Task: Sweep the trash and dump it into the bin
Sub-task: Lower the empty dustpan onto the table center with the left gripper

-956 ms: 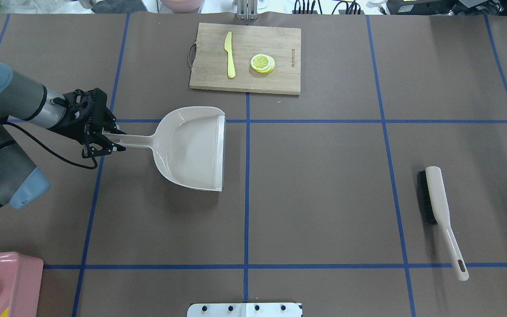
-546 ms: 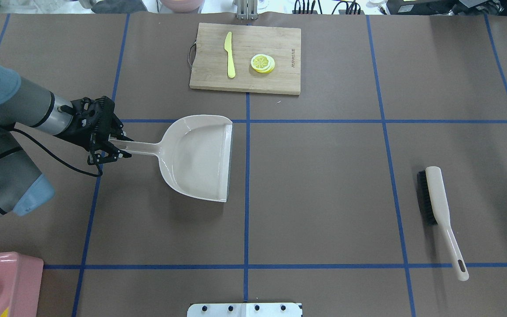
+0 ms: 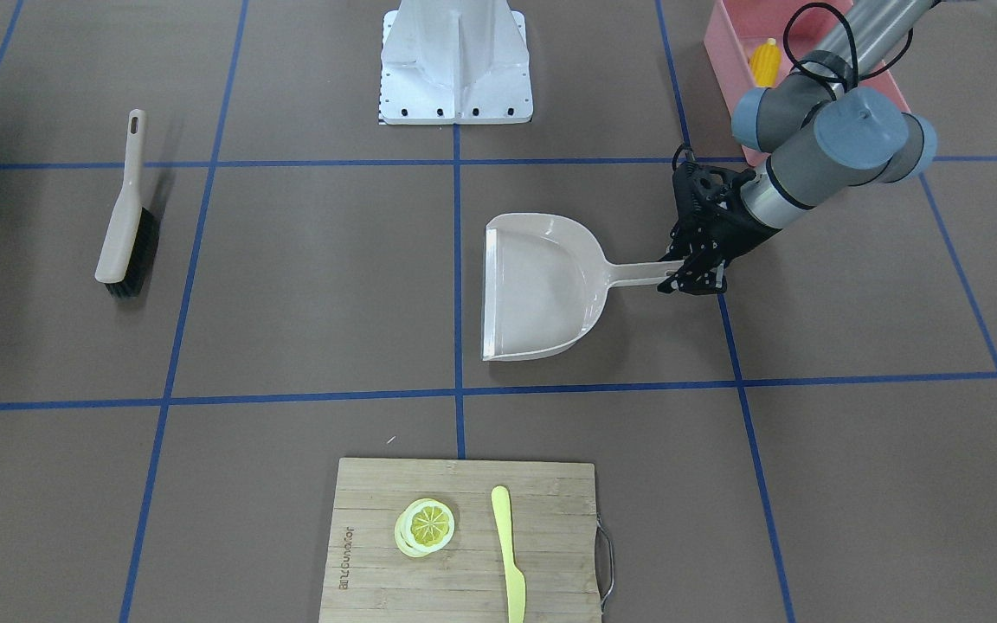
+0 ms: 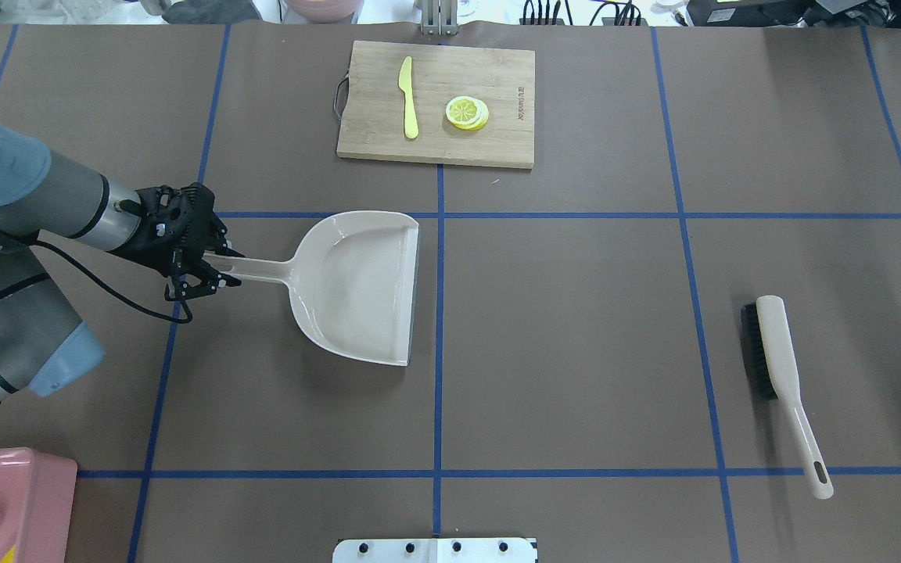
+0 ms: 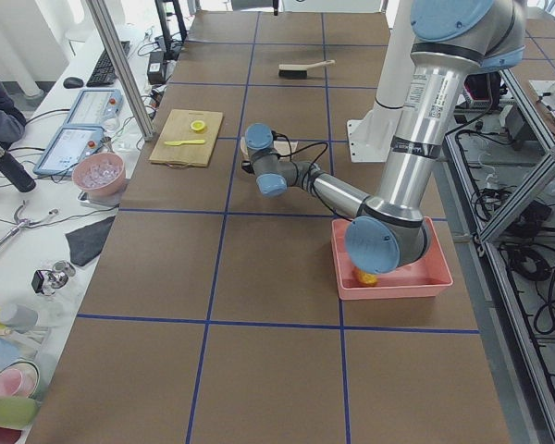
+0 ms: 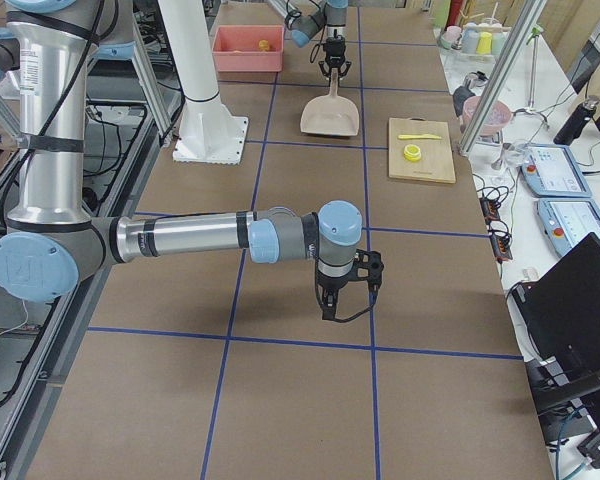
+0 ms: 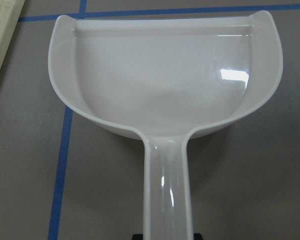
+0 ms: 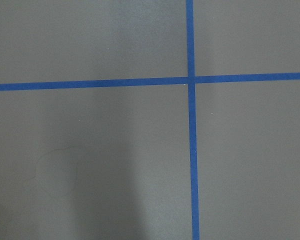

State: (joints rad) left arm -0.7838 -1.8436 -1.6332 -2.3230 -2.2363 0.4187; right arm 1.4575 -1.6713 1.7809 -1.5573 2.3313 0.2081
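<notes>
My left gripper [image 4: 212, 271] is shut on the handle of the beige dustpan [image 4: 357, 281], which is empty and lies level, low at the table's middle left. It also shows in the front view [image 3: 691, 272] and the dustpan fills the left wrist view [image 7: 165, 75]. The pink bin [image 4: 8, 489] stands at the near left corner. A yellow corn cob [image 3: 765, 61] lies in it. The potato and the ginger root are hidden. My right gripper [image 6: 348, 300] shows in the right side view and at the top edge of the left side view, pointing down over bare table; I cannot tell if it is open.
A beige brush with black bristles [image 4: 779, 367] lies at the right. A wooden cutting board [image 4: 497, 70] at the far middle carries a pale yellow knife [image 4: 408, 98] and a lemon slice [image 4: 466, 112]. The robot's white base plate [image 4: 435, 550] is at the near edge.
My left gripper has carried the dustpan a little to the right and nearer to the robot, still holding its handle. The brush and board have not moved.
</notes>
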